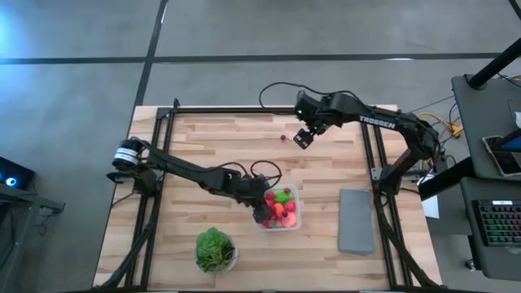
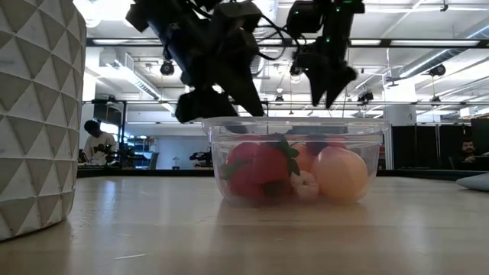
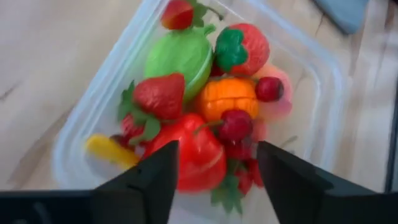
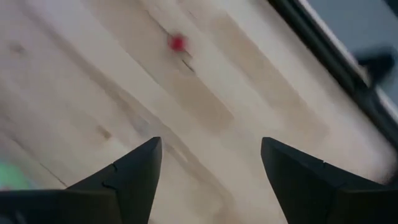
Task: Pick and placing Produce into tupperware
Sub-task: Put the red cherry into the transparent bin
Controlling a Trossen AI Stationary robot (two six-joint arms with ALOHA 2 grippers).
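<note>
The clear tupperware [image 1: 293,218] stands on the wooden table, right of centre and toward the near edge. It holds produce [image 3: 205,93]: strawberries, a lime-green piece, an orange piece, a large red piece, a yellow piece and cherries. My left gripper [image 1: 262,210] [image 3: 217,177] is open just above the tupperware's left end and holds nothing. One small red cherry [image 1: 283,137] [image 4: 178,43] lies alone on the table toward the far edge. My right gripper [image 1: 303,137] [image 4: 211,171] hovers open beside it, to its right, clear of the table.
A flat grey slab [image 1: 356,220] lies right of the tupperware. A leafy green plant in a white bowl [image 1: 215,249] [image 2: 34,114] stands at the near edge, left of the tupperware. Bare wood stretches across the table's left half and centre.
</note>
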